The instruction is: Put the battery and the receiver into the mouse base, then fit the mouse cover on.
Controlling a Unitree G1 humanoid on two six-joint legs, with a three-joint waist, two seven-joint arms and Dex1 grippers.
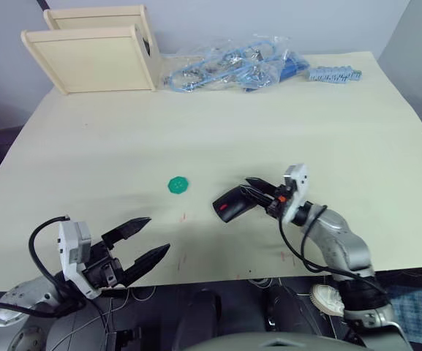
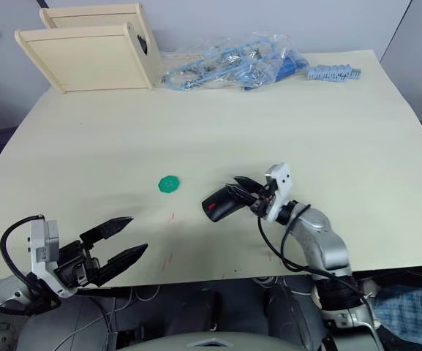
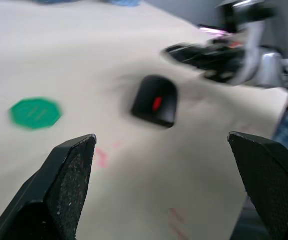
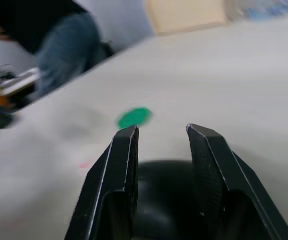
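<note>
Lengthwise, the mouse base (image 1: 230, 204) points toward the nearly shut right tool (image 1: 257, 191) just beside it.

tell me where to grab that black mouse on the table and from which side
Grip the black mouse across its two long sides, near the end nearest the right gripper. It lies flat, an oval narrower across than along, so the sides suit a two-finger pinch. Likely best from the robot's right, where that gripper's fingers already point toward it in the right wrist view.

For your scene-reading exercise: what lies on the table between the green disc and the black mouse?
Bare tabletop separates the green disc from the mouse, seen in the left eye view.
</note>
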